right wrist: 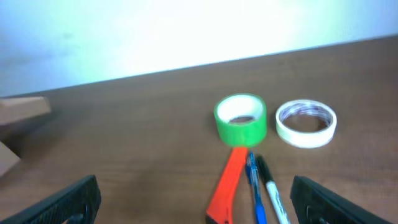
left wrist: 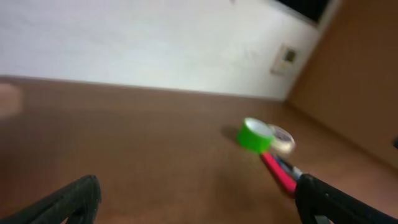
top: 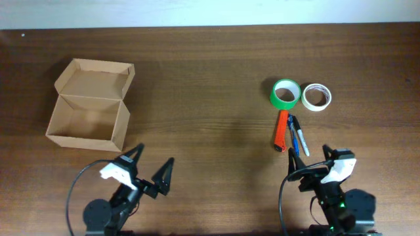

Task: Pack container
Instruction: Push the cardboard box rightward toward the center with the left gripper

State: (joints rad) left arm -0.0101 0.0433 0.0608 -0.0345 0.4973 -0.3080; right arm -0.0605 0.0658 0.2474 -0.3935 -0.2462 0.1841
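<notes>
The tan cardboard container [top: 88, 111] stands open at the left of the table, its flap lid folded back. A green tape roll [top: 285, 94], a white tape roll [top: 316, 97], an orange box cutter [top: 281, 130], a blue pen [top: 293, 134] and a black marker [top: 300, 137] lie at the right. My left gripper [top: 149, 167] is open and empty near the front edge, below the container. My right gripper [top: 314, 162] is open and empty just in front of the pens. The right wrist view shows the green roll [right wrist: 240, 118], white roll [right wrist: 306, 123] and cutter [right wrist: 227, 183].
The brown wooden table [top: 210, 72] ends at a pale wall at the back. Black cables loop round both arm bases at the front edge.
</notes>
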